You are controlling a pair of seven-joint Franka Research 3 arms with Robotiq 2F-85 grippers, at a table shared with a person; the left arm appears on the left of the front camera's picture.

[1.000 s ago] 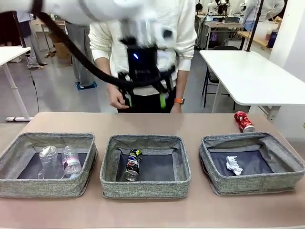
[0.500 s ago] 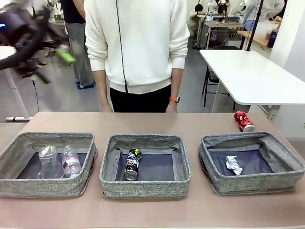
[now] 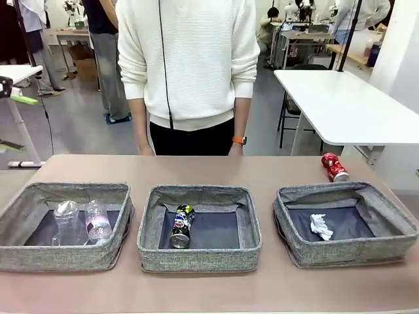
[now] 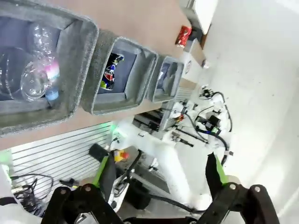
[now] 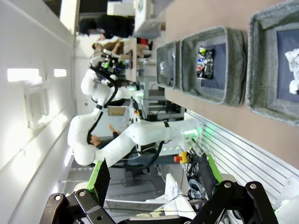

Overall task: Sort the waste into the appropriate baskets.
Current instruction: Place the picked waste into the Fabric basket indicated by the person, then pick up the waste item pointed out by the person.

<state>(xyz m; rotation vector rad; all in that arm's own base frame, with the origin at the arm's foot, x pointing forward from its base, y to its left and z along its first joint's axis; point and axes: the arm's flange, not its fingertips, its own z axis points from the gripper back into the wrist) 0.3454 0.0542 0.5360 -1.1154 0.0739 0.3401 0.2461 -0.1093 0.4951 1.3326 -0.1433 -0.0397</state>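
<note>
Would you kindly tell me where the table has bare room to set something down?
The widest bare patch is the far strip of table between the baskets and the person, ending at the crushed red can on the right. A narrower strip runs along the near edge. Gaps between the three baskets are tight.

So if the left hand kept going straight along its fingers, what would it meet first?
Nothing close. The open left hand points past the table's near edge at the other arm's white base, which looks like the first thing in line, though depth is hard to judge. The baskets lie off to the side.
</note>
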